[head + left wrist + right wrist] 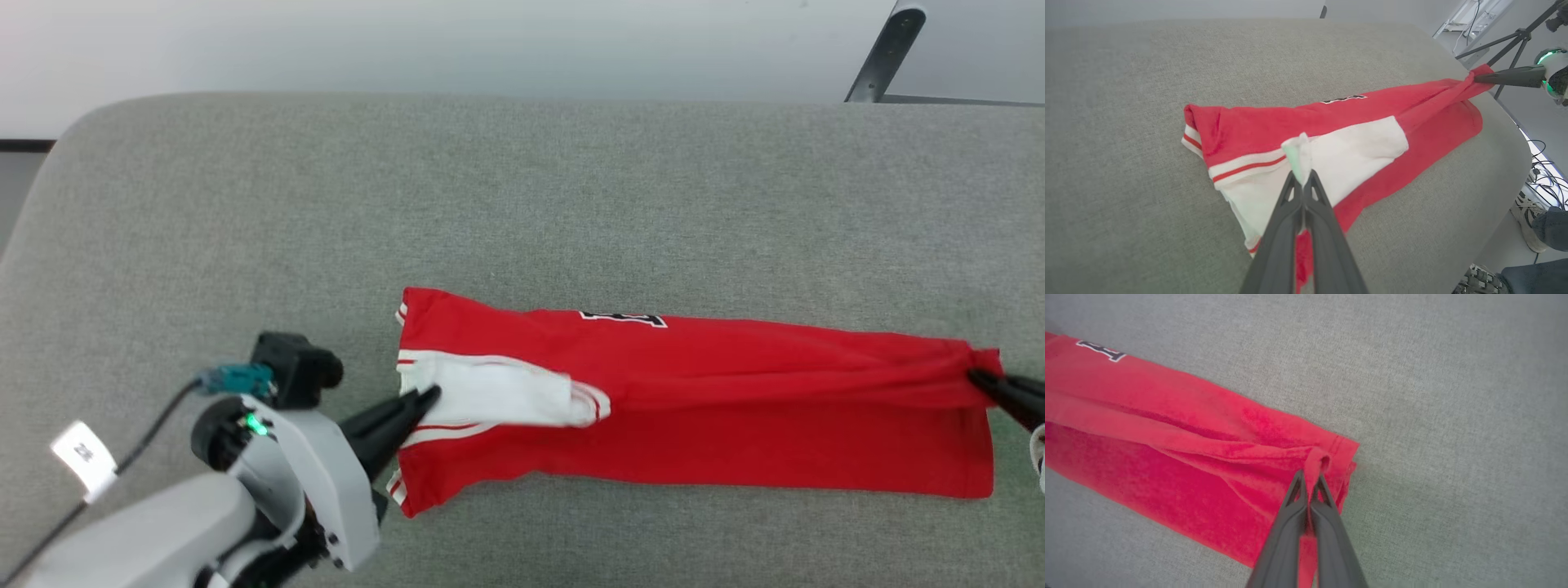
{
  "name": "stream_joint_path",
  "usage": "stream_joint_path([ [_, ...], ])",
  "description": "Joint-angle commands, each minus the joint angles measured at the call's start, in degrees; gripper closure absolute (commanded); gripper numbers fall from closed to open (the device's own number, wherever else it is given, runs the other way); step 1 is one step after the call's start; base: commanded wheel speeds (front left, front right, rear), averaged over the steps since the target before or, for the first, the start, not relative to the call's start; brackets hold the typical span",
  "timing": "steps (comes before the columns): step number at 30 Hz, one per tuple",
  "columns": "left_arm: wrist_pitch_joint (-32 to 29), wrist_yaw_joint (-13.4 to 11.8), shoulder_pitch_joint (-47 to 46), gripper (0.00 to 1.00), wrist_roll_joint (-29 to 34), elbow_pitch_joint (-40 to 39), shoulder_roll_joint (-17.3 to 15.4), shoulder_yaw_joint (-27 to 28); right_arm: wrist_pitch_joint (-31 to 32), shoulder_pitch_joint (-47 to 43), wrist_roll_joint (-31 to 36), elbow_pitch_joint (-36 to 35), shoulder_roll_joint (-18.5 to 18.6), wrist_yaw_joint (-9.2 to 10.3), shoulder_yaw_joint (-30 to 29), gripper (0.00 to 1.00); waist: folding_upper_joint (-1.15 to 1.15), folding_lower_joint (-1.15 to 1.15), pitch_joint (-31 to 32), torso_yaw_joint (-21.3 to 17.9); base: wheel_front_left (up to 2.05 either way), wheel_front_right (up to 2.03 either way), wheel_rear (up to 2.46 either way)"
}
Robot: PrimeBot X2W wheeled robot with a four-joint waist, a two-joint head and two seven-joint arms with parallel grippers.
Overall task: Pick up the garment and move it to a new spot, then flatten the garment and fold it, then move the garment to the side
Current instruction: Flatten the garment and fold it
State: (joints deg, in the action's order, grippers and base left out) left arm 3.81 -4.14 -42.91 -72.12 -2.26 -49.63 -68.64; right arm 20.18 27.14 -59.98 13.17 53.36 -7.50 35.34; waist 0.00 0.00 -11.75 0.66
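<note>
The garment (pixel 735 408) spans the desk's (pixel 490 180) near side, right end by the edge; open room lies beyond. Clenched: left fingers (pixel 396 418) on its white end, right fingers (pixel 1008 392) on the hem. Lettering unreadable.

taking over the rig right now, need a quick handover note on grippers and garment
Left gripper: shut on the garment, pinching its white-panel end.
Right gripper: shut on the garment's red hem end.
Garment: lies as a long narrow strip on the grey cushion, held at both ends.
Done: it looks flattened and part-folded.
Left: finish folding, then move it aside.
</note>
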Motion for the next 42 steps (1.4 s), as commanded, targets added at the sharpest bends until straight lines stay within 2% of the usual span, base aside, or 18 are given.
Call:
stream_joint_path([
  [1,0.3,-0.62,1.35,1.0,-0.41,-0.4,0.68,-0.42,0.22,-1.83,0.43,0.0,-0.72,0.02,-1.36,1.0,0.0,0.0,-0.46,0.19,0.0,0.0,0.0],
  [8,2.65,-1.77,3.43,1.0,0.77,4.15,4.44,-1.24,0.84,-4.74,3.01,2.15,-5.11,0.02,-4.85,1.0,0.0,0.0,-1.37,0.18,0.0,0.0,0.0],
  [9,2.87,-1.82,3.51,0.9,1.15,5.17,5.13,-1.35,0.98,-4.93,3.29,2.35,-5.74,0.02,-5.1,1.0,0.0,0.0,-1.4,0.18,0.0,0.0,0.0],
  [10,3.18,-1.84,3.59,0.65,1.33,6.09,5.74,-1.45,1.16,-5.09,3.73,2.45,-6.21,0.02,-5.39,0.74,0.0,0.0,-1.39,0.19,0.0,0.0,0.0],
  [11,3.6,-1.84,3.66,0.53,1.53,6.8,6.15,-1.38,1.11,-5.21,4.36,2.4,-6.52,0.02,-5.79,0.57,0.0,0.0,-1.33,0.23,0.0,0.0,0.0],
  [12,4.18,-1.81,3.75,0.0,1.49,7.4,6.57,-1.14,1.16,-5.35,4.74,2.21,-6.85,0.02,-6.31,0.0,0.0,0.0,-1.22,0.26,0.0,0.0,0.0],
  [16,7.12,-2.44,4.82,0.0,0.39,8.02,6.93,0.54,2.24,-6.25,4.59,0.71,-7.46,0.02,-8.43,0.0,0.0,0.0,-0.5,0.33,0.0,0.0,0.0],
  [20,9.87,-4.91,6.91,0.0,0.55,7.39,6.79,2.84,5.49,-7.93,2.54,-0.59,-6.4,0.02,-11.17,0.0,0.0,0.0,0.39,0.8,0.0,0.0,0.0],
  [26,11.35,-8.2,12.06,0.0,1.66,5.64,8.86,9.43,11.66,-11.36,-0.81,-0.13,-4.69,0.02,-16.23,0.0,0.0,0.0,1.16,3.64,0.0,0.0,0.0],
  [31,11.31,-9.79,18.95,0.0,7.96,5.86,12.63,18.29,14.58,-13.26,-1.44,2.58,-4.67,0.02,-20.64,0.0,0.0,0.0,1.31,6.78,0.0,0.0,0.0],
  [33,11.31,-9.97,20.26,0.0,9.2,6.09,13.48,19.83,15.02,-13.43,-1.34,3.34,-4.83,0.02,-21.47,0.0,0.0,0.0,1.33,7.34,0.0,0.0,0.0],
  [37,11.34,-9.51,24.96,0.0,13.64,7.35,16.91,25.83,17.28,-13.62,-0.38,6.23,-6.17,0.02,-23.5,0.0,0.0,0.0,1.53,9.47,0.0,0.0,0.0],
  [42,11.33,-9.53,27.12,0.0,21.35,8.65,19.48,30.18,21.33,-12.72,1.52,9.84,-8.25,0.02,-24.8,0.0,0.0,0.0,1.91,11.46,0.0,0.0,0.0],
])
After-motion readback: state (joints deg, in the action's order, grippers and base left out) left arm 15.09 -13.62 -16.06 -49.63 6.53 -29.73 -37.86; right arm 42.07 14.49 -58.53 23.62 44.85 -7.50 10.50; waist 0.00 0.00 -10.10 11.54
